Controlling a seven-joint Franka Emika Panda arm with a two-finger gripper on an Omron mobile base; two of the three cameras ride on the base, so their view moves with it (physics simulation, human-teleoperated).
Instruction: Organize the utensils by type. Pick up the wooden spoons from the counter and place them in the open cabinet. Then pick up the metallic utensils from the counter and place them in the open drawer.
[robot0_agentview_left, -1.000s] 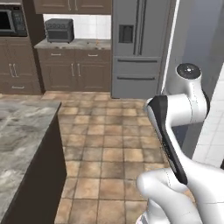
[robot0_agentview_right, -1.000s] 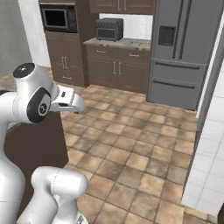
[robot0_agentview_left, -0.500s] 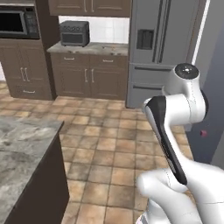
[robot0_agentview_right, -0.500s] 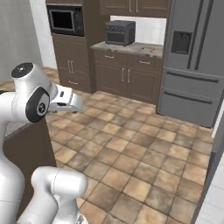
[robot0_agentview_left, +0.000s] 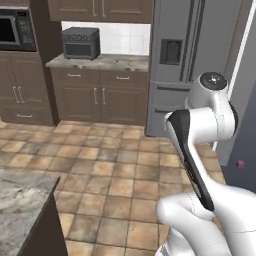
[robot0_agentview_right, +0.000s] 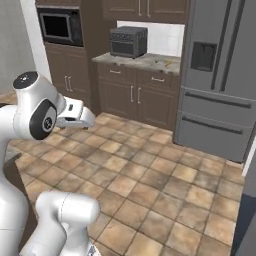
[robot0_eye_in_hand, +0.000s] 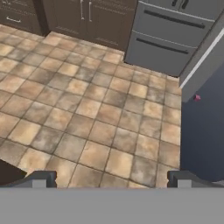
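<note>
Swinging round, the base has turned the whole kitchen across both base cameras: the far counter (robot0_agentview_left: 100, 62) with its toaster oven (robot0_agentview_left: 80, 43) now sits nearer the middle than a second ago, and the fridge (robot0_agentview_left: 195, 65) looks larger. That is camera travel, not the furniture moving.

Left first: the microwave (robot0_agentview_left: 15, 31) in its tall unit, and down at the lower corner a near stone worktop (robot0_agentview_left: 22, 202). Then the far counter, where the right base view shows a couple of small orange-toned specks (robot0_agentview_right: 167, 63) on the stone; possibly the utensils, but too small to call. Right of that, the fridge.

The gripper (robot0_eye_in_hand: 111, 179) rides with jaws wide apart and nothing between them, looking down at floor tiles (robot0_eye_in_hand: 100, 109). I judge the arm is tucked high simply for transit, with no spoon picked up yet.
</note>
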